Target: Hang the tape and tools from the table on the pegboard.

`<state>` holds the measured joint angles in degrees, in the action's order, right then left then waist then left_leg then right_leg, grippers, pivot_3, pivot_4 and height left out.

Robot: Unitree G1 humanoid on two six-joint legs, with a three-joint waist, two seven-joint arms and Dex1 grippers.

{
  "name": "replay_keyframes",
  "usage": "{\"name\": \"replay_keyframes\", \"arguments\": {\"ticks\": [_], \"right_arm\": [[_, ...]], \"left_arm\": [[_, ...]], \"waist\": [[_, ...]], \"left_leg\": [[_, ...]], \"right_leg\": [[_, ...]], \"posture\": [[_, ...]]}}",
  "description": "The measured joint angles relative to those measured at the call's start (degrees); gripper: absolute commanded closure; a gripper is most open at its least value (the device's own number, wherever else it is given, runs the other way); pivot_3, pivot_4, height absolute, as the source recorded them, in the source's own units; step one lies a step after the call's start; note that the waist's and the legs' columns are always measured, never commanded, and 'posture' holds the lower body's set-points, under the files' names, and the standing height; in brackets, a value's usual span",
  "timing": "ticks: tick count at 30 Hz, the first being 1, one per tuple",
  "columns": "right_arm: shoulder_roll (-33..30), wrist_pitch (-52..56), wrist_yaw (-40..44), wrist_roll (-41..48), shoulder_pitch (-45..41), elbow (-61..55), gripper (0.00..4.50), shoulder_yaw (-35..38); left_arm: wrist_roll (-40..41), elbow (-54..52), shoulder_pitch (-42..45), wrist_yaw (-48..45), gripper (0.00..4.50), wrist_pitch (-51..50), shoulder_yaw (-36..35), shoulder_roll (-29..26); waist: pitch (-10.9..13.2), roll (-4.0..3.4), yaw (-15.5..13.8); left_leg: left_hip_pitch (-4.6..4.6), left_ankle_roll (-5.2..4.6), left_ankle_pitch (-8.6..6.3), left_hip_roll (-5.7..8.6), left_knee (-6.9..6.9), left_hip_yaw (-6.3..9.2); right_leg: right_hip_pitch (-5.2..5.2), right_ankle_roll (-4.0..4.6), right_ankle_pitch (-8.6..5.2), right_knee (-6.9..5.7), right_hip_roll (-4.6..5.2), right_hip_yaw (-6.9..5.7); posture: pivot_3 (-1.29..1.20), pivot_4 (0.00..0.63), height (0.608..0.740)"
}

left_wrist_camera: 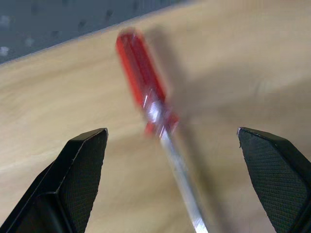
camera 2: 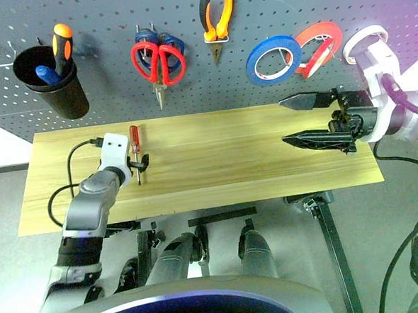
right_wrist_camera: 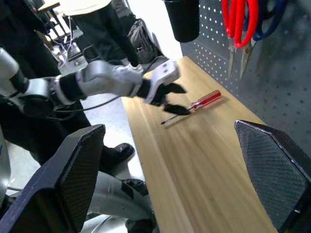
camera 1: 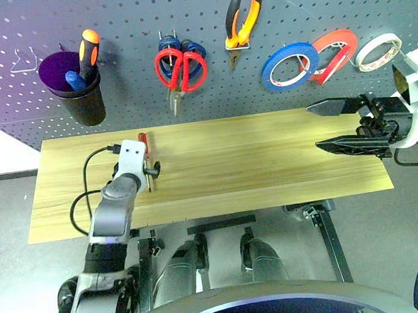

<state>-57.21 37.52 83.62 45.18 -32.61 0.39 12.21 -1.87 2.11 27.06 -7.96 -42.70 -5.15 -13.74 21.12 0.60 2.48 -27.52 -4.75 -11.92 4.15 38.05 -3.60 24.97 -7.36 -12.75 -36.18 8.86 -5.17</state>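
Screwdriver (left_wrist_camera: 146, 87) lies near table's (camera 1: 266, 160) back edge between spread left gripper (left_wrist_camera: 170, 141) fingers; right gripper (camera 1: 338, 126) gapes.

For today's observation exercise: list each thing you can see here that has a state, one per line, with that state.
Small screwdriver: lying on table, not hung.
Red scissors: hung on pegboard.
Pliers: hung.
Red tape: hung.
Left gripper: open, straddling the small screwdriver.
Right gripper: open, empty.
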Motion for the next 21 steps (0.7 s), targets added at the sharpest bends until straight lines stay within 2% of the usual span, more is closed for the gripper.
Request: {"name": "replay_keyframes", "arguments": {"ticks": [8, 14, 21], "right_arm": [[-0.11, 0.87, 0.06, 0.03, -0.03, -0.08, 0.00, -0.01], [-0.16, 1.09, 0.06, 0.03, -0.04, -0.20, 0.00, -0.01], [-0.28, 2.11, 0.49, 0.12, 0.01, -0.25, 0.00, -0.01]], "left_arm": [[0.09, 7.15, 8.53, 6.81, 0.02, -6.84, -2.59, 1.59], [1.64, 15.43, 13.01, 10.58, 0.02, -6.96, -6.72, 3.31], [3.73, 25.06, 17.80, 11.81, 0.02, -5.03, -8.22, 3.61]], "waist": [[0.00, 0.00, 0.06], [0.00, 0.01, -0.06], [0.01, 0.02, 0.03]], "left_leg": [[0.01, 0.00, 0.00, 0.00, 0.01, -0.07], [0.01, 0.00, 0.00, 0.00, 0.03, -0.11], [0.00, 0.00, 0.00, 0.00, 0.03, -0.18]], "right_leg": [[-0.12, 0.00, 0.01, -0.05, 0.00, 0.00], [-0.12, -0.05, 0.04, -0.03, 0.04, 0.00], [-0.12, -0.05, 0.06, -0.04, 0.07, 0.00]], "posture": [[-0.24, 0.339, 0.723], [-0.24, 0.347, 0.723], [-0.25, 0.357, 0.723]]}}
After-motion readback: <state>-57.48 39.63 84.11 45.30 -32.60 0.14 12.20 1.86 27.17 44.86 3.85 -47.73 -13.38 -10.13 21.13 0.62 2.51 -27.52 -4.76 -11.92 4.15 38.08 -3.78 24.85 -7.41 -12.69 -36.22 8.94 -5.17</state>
